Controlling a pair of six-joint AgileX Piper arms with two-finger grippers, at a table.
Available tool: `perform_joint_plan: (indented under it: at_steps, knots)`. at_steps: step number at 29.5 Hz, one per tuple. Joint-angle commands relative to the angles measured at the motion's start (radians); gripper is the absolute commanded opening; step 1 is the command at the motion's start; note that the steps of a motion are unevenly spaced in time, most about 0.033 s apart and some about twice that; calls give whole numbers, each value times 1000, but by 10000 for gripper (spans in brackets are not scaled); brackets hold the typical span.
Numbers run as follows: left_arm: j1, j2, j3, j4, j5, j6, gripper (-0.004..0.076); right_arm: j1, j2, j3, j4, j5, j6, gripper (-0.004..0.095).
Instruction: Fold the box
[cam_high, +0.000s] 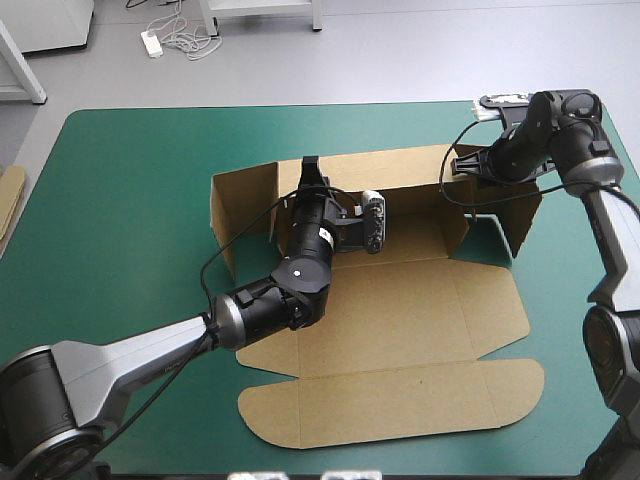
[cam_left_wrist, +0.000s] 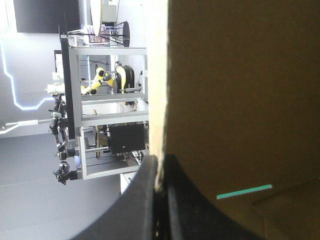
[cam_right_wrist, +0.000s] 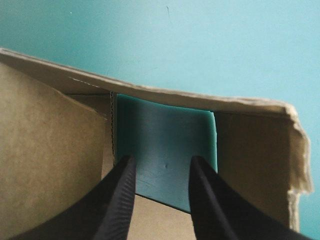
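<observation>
Teal-green cover (cam_high: 120, 200): box (cam_high: 400, 340) wall between left jaws; right jaws apart, above corner.

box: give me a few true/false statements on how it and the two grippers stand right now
1. The far wall of the box stands raised. True.
2. The left gripper is shut on that wall's top edge. True.
3. The right gripper is shut on the box. False: its fingers stand apart, and the teal-green cover shows between them.
4. The box's near panels are folded up. False: they lie flat on the cover.
</observation>
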Motion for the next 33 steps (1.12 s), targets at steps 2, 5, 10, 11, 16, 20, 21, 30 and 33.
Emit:
perform_joint_plan:
  at_steps: [2,5,10,11,16,20,21,30,33]
  knots:
    - [-4,-49,-24,37,24,-13,-9,1,-48,-23,-1,-25,-6,333]
    - [-4,-49,-24,37,24,-13,-9,1,-48,-23,-1,-23,-6,333]
    - [-4,-49,-24,37,24,-13,-9,1,-48,-23,-1,-23,-6,333]
    - [-4,-49,-24,37,24,-13,-9,1,-48,-23,-1,-23,-6,333]
    - [-4,-49,-24,37,24,-13,-9,1,-48,-23,-1,-23,-6,333]
    - [-4,-49,-24,37,24,-13,-9,1,-48,-23,-1,-23,-6,333]
    - [-4,-49,-24,37,24,-13,-9,1,-48,-23,-1,-23,-6,332]
    - [-4,-49,-24,35,24,-13,-9,1,-94,-40,-1,-28,-6,-15]
    - [-4,-49,-24,33,24,-13,-9,1,-112,-84,6,-26,-6,-17]
